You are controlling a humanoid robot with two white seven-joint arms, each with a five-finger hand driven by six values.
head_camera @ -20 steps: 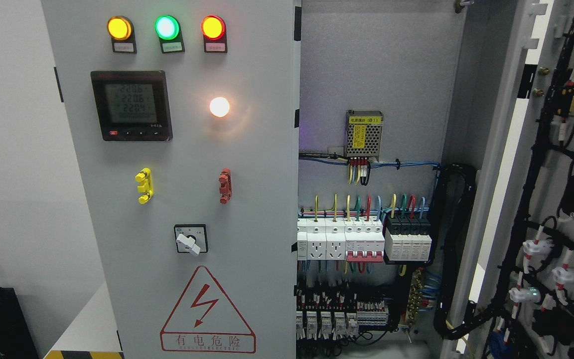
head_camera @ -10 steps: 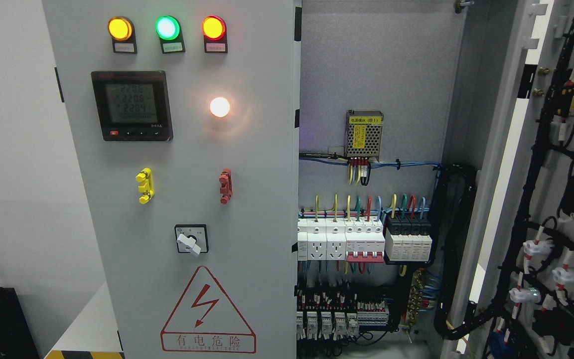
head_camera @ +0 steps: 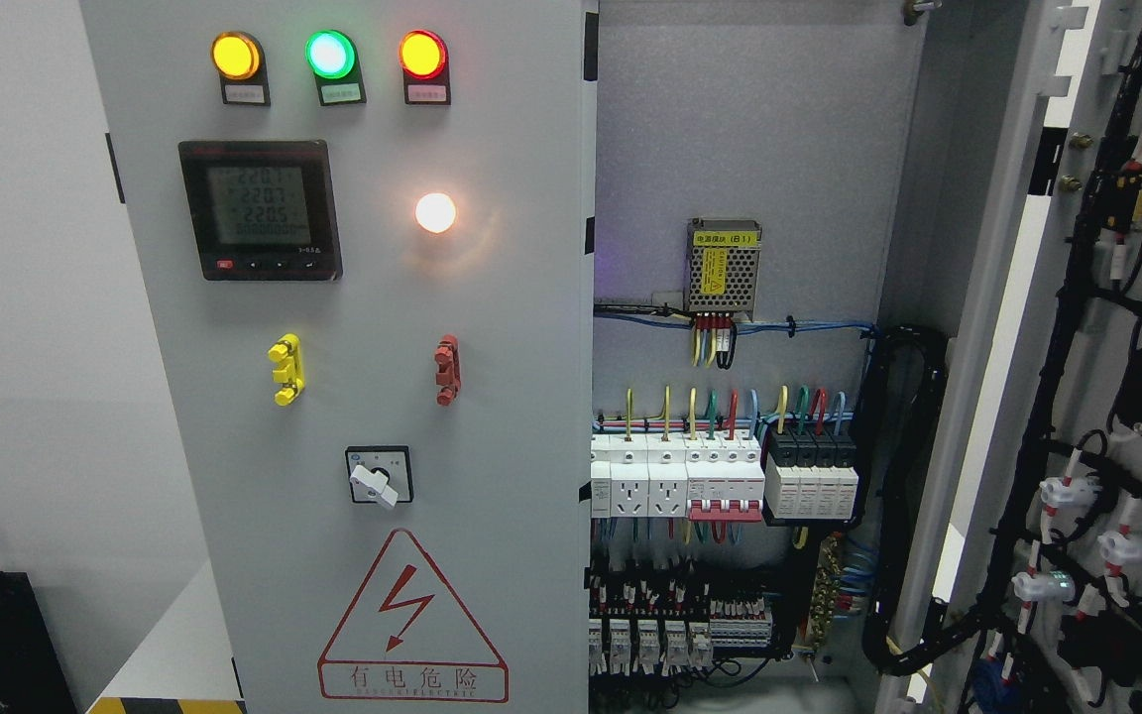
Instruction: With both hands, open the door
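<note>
Nothing in view has moved except a slight camera shift: right door [head_camera: 1077,297] hangs wide open, left door [head_camera: 353,397] looks closed, neither hand is in view, so reaching for it probably comes next.

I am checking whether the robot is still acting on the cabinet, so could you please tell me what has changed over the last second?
Almost nothing in view, but the left hand has moved down and turned. The whole picture has slid very slightly to the left, so the camera shifted a touch, and the meter readout changed in its last digits. The right door stays swung open, the left door stays shut with its lamps lit, and neither hand is in view.
</note>
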